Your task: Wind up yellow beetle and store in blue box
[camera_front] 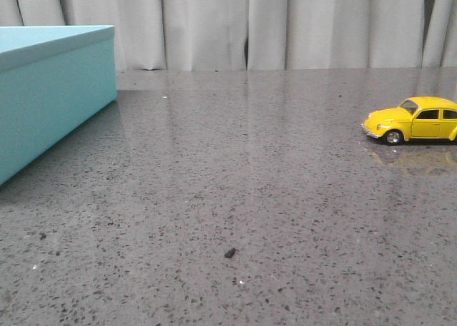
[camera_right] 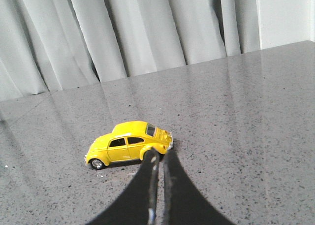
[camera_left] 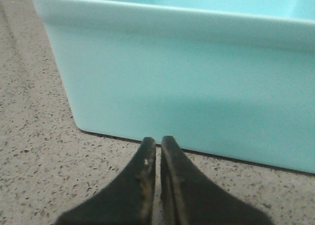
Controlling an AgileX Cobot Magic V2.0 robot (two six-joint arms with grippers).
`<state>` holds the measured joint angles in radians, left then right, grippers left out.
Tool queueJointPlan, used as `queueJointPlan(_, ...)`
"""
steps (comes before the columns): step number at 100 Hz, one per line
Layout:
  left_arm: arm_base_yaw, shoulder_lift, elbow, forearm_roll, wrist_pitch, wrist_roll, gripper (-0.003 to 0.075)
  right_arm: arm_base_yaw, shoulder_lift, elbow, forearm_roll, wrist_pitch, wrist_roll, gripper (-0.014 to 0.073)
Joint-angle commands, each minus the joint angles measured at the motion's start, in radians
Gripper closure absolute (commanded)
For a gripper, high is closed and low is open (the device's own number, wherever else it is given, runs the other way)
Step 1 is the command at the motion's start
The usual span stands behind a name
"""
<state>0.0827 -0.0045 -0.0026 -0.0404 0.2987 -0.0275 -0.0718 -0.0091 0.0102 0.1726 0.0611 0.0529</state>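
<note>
The front view looks low and level across the table toward the curtain, with the blue box at left and the yellow beetle far right. The left wrist view sits close against that box; the right wrist view looks down near the car, curtain behind

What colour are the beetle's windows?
Dark, nearly black, on the yellow beetle; clearest in the right wrist view.
</note>
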Motion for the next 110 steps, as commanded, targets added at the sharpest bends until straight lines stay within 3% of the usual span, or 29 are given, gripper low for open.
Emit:
queueJointPlan(1,0.000,-0.033,0.043,-0.113,-0.117,-0.010,0.0739,-0.004,-0.020,0.022,0.009,-0.092,-0.002,0.0667)
queueJointPlan(9,0.000,-0.033,0.043,-0.346,-0.139,-0.010,0.0739,-0.004,-0.020,0.022,0.011,-0.092,-0.002,0.0666)
queueJointPlan(16,0.000,-0.033,0.043,-0.436,-0.138,-0.010,0.0739,-0.004,-0.020,0.022,0.031,-0.092,-0.002,0.0666)
queueJointPlan(102,0.000,-0.033,0.043,-0.533,-0.207,-0.010,0.0739,-0.004,-0.020,0.022,0.047,-0.094,-0.002,0.0667)
queueJointPlan(110,0.000,-0.033,0.043,-0.605,-0.212,-0.010,0.0739,-0.004,-0.020,0.022,0.087,-0.118,-0.001,0.0666)
